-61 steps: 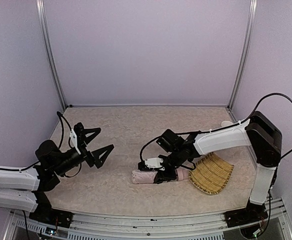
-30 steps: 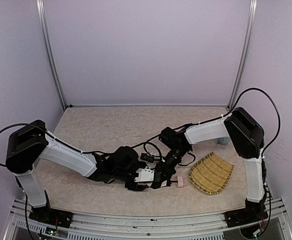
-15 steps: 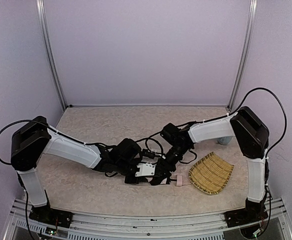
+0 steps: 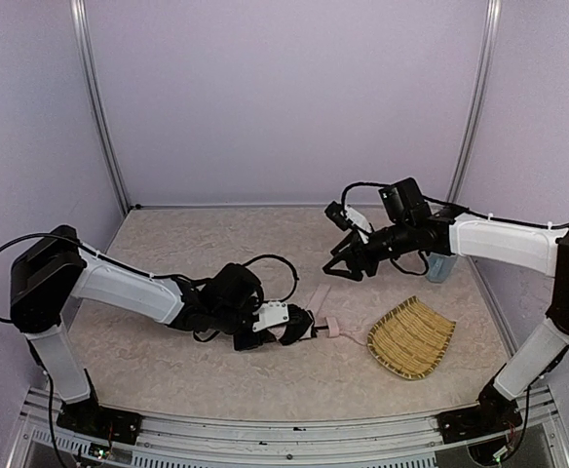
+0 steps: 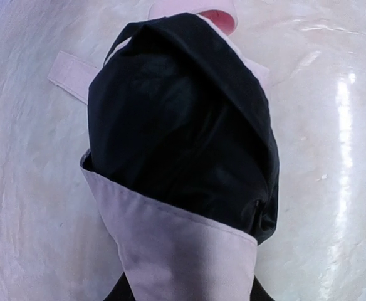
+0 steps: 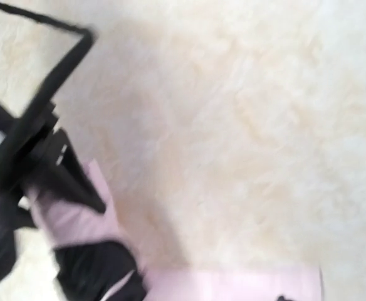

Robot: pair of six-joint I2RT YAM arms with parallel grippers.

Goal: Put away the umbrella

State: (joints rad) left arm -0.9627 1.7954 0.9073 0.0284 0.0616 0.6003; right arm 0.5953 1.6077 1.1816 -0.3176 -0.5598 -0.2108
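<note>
The umbrella (image 4: 330, 328) lies folded on the table at centre front, its small pink handle pointing right toward the straw tray and a pink strap (image 4: 316, 297) trailing behind it. My left gripper (image 4: 299, 330) is shut on the umbrella's bundled canopy. In the left wrist view the black lining and pale pink fabric (image 5: 177, 144) fill the middle of the frame and cover the fingers, with the handle (image 5: 202, 11) at the top edge. My right gripper (image 4: 346, 270) hangs open and empty above the table, behind and to the right of the umbrella. The blurred right wrist view shows the umbrella (image 6: 70, 219) at lower left.
A woven straw tray (image 4: 411, 337) lies at front right, close to the umbrella's handle. A small pale blue container (image 4: 438, 269) stands behind the right forearm near the right wall. A black cable (image 4: 270, 263) loops over the left wrist.
The left arm reached in from the left and shut on the umbrella. The right gripper opened, let go of it, and lifted up and back to the right.
</note>
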